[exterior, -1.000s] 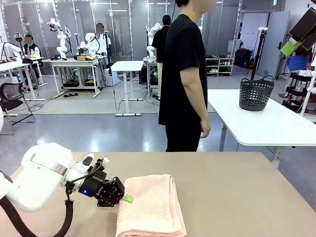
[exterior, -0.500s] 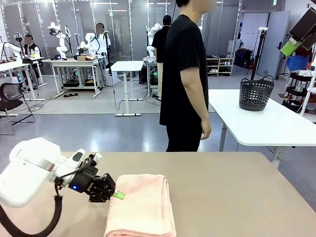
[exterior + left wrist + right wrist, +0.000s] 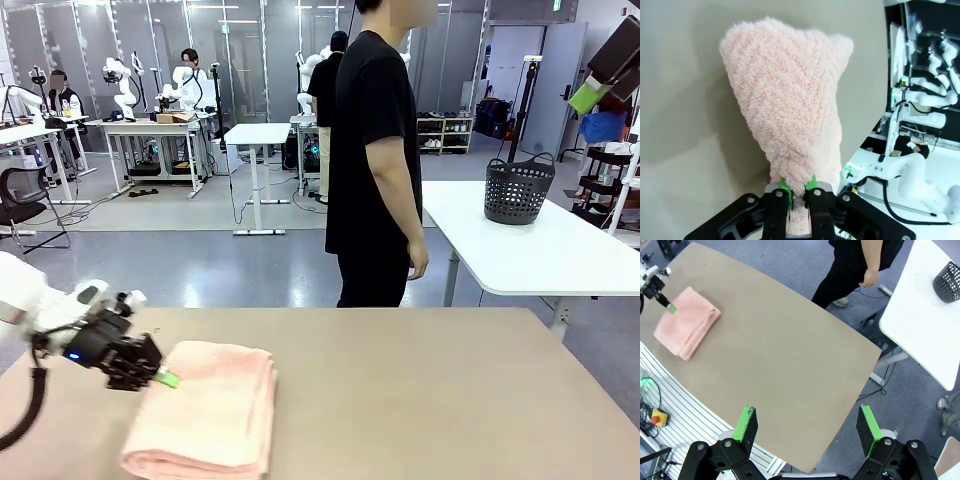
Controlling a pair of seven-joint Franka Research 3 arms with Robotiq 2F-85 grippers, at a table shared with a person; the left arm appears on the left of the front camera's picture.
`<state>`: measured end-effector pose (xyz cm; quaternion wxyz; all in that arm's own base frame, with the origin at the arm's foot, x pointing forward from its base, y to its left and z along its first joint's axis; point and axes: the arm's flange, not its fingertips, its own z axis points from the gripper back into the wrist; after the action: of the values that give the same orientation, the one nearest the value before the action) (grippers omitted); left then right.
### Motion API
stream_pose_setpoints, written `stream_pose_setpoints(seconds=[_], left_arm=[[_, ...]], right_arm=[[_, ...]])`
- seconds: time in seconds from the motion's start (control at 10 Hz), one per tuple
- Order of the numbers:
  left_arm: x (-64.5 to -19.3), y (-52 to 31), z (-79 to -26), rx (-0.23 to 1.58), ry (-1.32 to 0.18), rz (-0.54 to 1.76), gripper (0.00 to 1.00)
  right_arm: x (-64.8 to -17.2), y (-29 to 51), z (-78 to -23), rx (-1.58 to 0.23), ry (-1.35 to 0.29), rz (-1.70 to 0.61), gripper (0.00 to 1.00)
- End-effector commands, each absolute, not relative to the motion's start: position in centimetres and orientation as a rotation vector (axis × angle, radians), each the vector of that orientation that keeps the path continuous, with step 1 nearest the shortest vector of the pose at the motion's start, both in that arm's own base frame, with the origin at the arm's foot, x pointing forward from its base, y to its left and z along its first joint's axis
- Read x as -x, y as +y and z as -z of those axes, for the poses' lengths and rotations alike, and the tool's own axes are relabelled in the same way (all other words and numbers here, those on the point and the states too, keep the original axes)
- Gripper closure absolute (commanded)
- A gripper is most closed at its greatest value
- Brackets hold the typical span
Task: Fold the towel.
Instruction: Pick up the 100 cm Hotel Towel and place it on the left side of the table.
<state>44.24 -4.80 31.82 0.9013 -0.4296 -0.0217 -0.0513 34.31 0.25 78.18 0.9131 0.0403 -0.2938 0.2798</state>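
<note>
The towel (image 3: pixel 208 408) lies folded on the tan table (image 3: pixel 450 400) at the front left, salmon pink with a herringbone weave. My left gripper (image 3: pixel 165 378) is shut on the towel's left edge; in the left wrist view the towel (image 3: pixel 790 110) stretches away from the pinched green pads (image 3: pixel 785 186) of that gripper (image 3: pixel 799 192). From high above, the right wrist view has the towel (image 3: pixel 687 323) at the table's left end with the left gripper (image 3: pixel 670 307) at its left edge. My right gripper (image 3: pixel 806 423) hangs open far above the table, and part of it (image 3: pixel 603 75) appears at the front view's upper right.
A person in black (image 3: pixel 375 150) stands at the table's far side, arm hanging. A dark perforated basket (image 3: pixel 518 188) sits on a white table (image 3: pixel 560 250) behind to the right. A red stop button (image 3: pixel 659 417) lies below the table's near edge.
My left gripper has pulled back to the left along the table, dragging the folded towel with it. The person and the right gripper have stayed put.
</note>
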Motion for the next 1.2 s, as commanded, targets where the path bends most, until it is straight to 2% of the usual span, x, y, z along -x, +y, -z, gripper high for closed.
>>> stream_pose_setpoints(seconds=[0.0,0.4,0.8,0.9,1.0,1.1], left_arm=[[-45.6,1.5,-34.5,0.882,0.003,0.089,1.0],[-46.9,13.2,-36.9,0.739,-0.053,0.064,1.0],[-48.5,16.2,-35.9,0.627,0.021,0.095,1.0],[-48.7,16.4,-35.7,0.597,0.031,0.099,0.64],[-48.9,16.7,-35.7,0.571,0.031,0.091,0.53],[-49.0,16.8,-35.9,0.56,0.002,0.095,0.31]], right_arm=[[-34.4,0.1,-78.2,-0.077,-0.603,-0.587,0.0],[-34.4,0.1,-78.2,-0.077,-0.603,-0.587,0.0],[-34.4,0.1,-78.2,-0.077,-0.603,-0.587,0.0],[-34.4,0.1,-78.2,-0.077,-0.603,-0.587,0.0],[-34.4,0.1,-78.2,-0.077,-0.603,-0.587,0.0],[-34.4,0.1,-78.2,-0.077,-0.603,-0.587,0.0]])
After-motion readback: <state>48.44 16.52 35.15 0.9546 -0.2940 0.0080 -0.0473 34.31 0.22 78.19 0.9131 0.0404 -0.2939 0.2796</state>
